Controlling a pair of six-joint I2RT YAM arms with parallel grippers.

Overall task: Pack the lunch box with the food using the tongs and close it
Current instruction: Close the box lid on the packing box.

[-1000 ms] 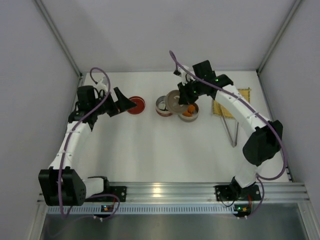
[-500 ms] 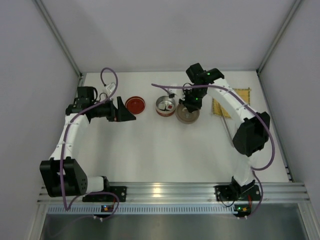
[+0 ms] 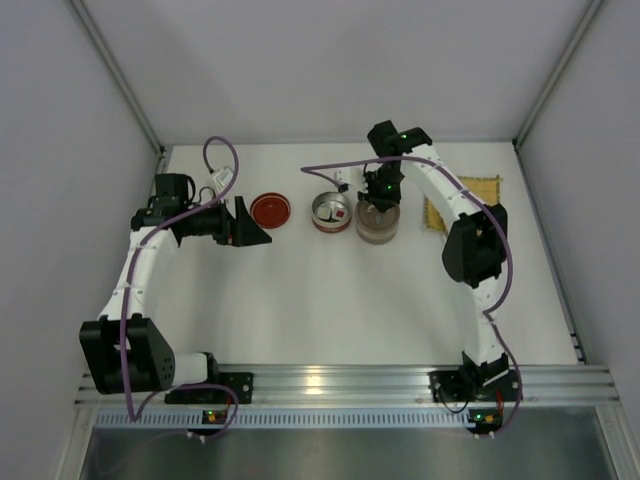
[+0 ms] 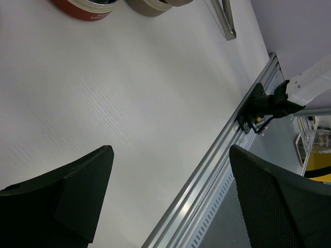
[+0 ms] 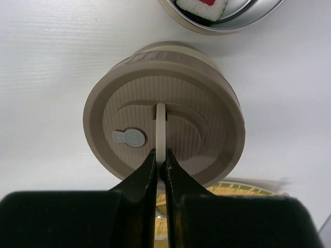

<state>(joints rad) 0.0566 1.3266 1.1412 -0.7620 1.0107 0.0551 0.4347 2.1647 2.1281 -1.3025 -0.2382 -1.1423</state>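
the right tool (image 5: 161, 159) is clamped on the thin upright tab in the middle of the beige lid (image 5: 201, 129), its two fingers pressed together with only that tab between them; the beige lid is held just over the beige tin (image 3: 377, 228), straight under the tool, and hides whatever is inside; the silver tin (image 3: 328, 212), with a red band round its wall, stands open on the worktop (image 3: 320, 300) just left of the beige tin in the overhead view; whether the two walls touch, i cannot tell; one piece of food (image 5: 202, 4), white and dark with a red top, lies in the silver tin, off to one side of the right tool and not held by it; the tongs (image 4: 226, 19) lie flat on the worktop past the beige tin and apart from it, with only their end showing in the left wrist view, and no tool is on them; the yellow woven mat (image 3: 488, 187) lies right of the beige tin, partly under the right arm; a red round lid (image 3: 271, 210) lies left of the beige tin, beyond the silver tin; the left tool (image 3: 252, 222) is just beside that red lid, well apart from the beige tin, its jaws spread wide with only bare worktop between them
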